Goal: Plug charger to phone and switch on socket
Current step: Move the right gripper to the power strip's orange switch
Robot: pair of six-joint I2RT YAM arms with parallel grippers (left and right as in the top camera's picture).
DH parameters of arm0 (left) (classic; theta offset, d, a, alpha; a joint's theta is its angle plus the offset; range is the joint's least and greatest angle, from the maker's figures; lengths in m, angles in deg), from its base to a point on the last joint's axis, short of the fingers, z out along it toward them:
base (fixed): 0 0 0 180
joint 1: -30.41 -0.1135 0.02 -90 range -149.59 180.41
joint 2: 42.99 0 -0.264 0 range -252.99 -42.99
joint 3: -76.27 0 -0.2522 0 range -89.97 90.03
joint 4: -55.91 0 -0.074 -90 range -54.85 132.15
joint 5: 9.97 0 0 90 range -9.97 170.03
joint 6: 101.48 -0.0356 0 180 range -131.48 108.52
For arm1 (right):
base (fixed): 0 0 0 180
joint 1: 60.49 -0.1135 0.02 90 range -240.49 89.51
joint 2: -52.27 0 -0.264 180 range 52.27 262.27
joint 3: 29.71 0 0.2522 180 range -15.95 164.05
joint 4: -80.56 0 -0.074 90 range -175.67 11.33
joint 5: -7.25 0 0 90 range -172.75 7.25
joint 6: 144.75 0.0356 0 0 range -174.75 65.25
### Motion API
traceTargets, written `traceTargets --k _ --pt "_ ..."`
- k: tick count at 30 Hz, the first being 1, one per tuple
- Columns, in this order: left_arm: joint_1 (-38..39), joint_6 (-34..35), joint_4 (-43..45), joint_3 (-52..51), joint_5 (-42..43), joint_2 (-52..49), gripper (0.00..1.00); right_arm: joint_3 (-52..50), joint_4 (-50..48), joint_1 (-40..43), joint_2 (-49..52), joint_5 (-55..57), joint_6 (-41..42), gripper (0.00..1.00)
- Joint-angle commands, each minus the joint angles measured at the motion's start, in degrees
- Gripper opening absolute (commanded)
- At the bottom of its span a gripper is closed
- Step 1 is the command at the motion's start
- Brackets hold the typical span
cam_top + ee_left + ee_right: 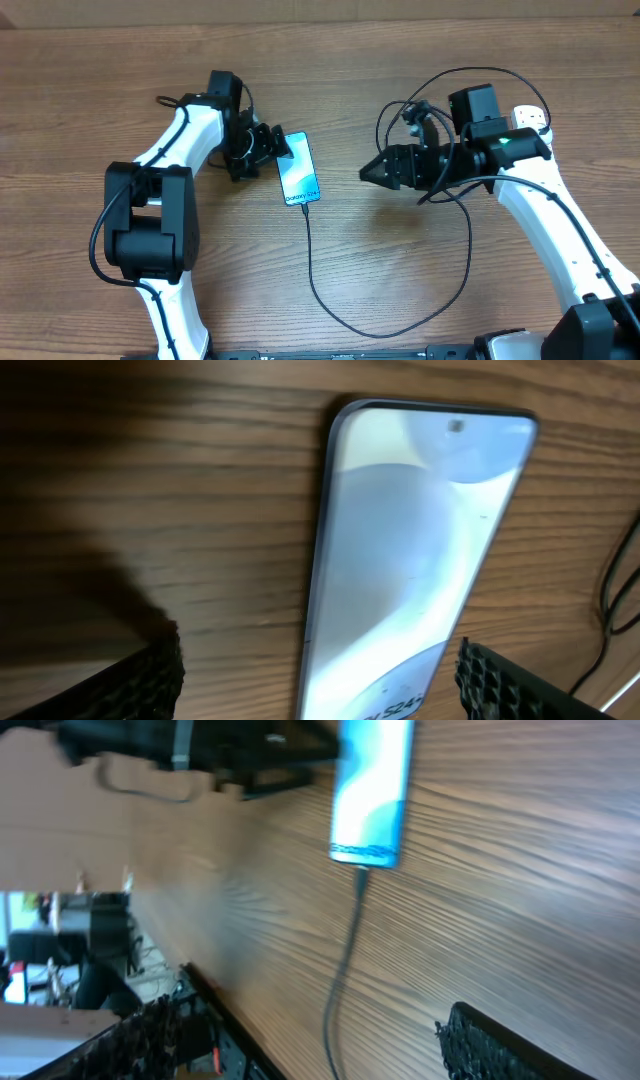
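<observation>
In the middle of the brown wooden table, the small flat smartphone with light blue screen is laid face up, the thin black charger cable is plugged into its lower short edge, and the left gripper just beside its upper end and the right gripper nearby on the other side are both held spread apart, with nothing gripped.

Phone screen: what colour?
Light blue fading to white, with dark text along one short edge. The phone shows it best in the overhead view.

Wood-grain table; plain tan wall along far edge.
</observation>
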Motion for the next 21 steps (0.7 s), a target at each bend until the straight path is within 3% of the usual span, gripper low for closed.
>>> traceTargets --k 1,6,14,21 --pt "-2.2 0.8 -2.3 -2.9 -7.3 -3.1 0.91 2.3 1.8 3.5 -2.7 4.6 -0.3 0.84" --pt "-3.5 0.1 -4.7 -2.8 -7.4 2.4 0.93 3.5 4.3 11.3 -5.9 9.7 0.1 0.84" --pt "-2.2 -0.5 -4.7 -2.8 -7.4 17.5 1.00 3.5 4.6 28.1 -8.0 11.8 1.4 1.00" --pt "0.3 -1.3 -5.4 -2.8 -7.4 29.1 1.00 3.4 0.2 40.9 -8.0 18.2 3.4 1.00"
